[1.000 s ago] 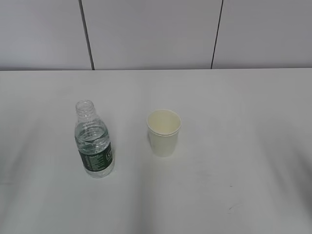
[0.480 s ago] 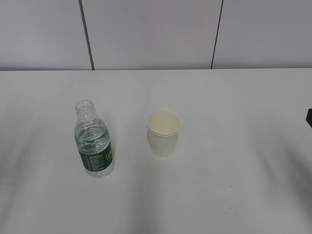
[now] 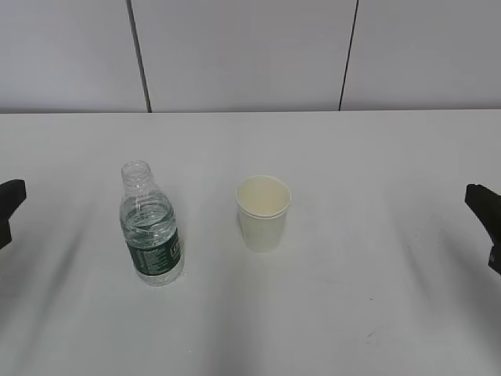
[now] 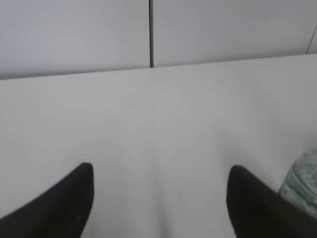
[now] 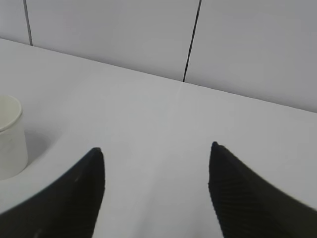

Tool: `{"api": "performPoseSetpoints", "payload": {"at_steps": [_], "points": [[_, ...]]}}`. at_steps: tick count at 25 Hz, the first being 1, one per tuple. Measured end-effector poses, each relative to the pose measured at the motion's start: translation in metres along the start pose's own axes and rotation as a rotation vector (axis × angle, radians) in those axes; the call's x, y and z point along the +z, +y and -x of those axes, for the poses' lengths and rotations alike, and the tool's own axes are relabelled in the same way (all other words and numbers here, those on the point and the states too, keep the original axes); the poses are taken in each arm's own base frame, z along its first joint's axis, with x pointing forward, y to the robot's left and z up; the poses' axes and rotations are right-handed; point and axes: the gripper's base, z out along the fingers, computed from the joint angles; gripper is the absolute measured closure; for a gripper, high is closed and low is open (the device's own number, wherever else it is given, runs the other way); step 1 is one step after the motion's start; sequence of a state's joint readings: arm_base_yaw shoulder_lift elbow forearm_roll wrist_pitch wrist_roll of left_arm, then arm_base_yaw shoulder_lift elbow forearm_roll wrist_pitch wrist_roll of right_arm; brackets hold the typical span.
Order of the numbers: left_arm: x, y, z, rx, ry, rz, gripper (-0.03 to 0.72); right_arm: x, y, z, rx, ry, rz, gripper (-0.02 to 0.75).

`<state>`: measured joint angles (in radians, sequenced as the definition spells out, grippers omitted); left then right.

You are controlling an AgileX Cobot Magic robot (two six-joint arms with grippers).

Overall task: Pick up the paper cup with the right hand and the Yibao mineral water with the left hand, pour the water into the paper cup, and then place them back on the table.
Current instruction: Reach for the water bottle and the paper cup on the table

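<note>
The Yibao mineral water [image 3: 150, 227], a clear capless bottle with a dark green label, stands upright on the white table [image 3: 352, 157], left of centre. The cream paper cup [image 3: 263, 211] stands upright to its right, apart from it. My left gripper [image 3: 8, 205] shows only as a black tip at the left edge; in its wrist view [image 4: 161, 171] it is open and empty, with the bottle's edge [image 4: 302, 178] at far right. My right gripper [image 3: 485, 219] shows at the right edge; in its wrist view [image 5: 156, 148] it is open and empty, with the cup [image 5: 9, 136] at far left.
A grey panelled wall [image 3: 250, 55] with dark vertical seams runs behind the table's far edge. A few tiny dark specks [image 3: 369, 335] lie on the tabletop near the front right.
Both grippers have come into the exterior view, the left from the left edge and the right from the right edge. The bottle and cup have not moved.
</note>
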<state>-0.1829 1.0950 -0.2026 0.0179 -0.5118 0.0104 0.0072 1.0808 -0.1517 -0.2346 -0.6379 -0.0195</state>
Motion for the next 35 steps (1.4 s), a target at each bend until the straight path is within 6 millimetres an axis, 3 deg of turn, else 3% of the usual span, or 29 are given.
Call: {"api": "performPoseSetpoints", "payload": {"at_steps": [6, 22, 29, 35], "points": [[0.010, 0.000, -0.006, -0.004, 0.014, -0.001, 0.178, 0.000, 0.000, 0.001, 0.019, -0.011, 0.000, 0.218], [0.008, -0.001, -0.003, -0.014, -0.057, -0.012, 0.178, 0.007, 0.002, 0.001, 0.026, -0.047, 0.023, 0.218], [-0.009, -0.005, -0.021, 0.004, -0.194, -0.044, 0.178, 0.009, 0.007, 0.000, 0.002, -0.054, 0.080, 0.218], [-0.001, -0.014, -0.037, 0.050, -0.145, -0.136, 0.178, 0.013, 0.016, -0.008, -0.017, -0.012, 0.179, 0.218]]}}
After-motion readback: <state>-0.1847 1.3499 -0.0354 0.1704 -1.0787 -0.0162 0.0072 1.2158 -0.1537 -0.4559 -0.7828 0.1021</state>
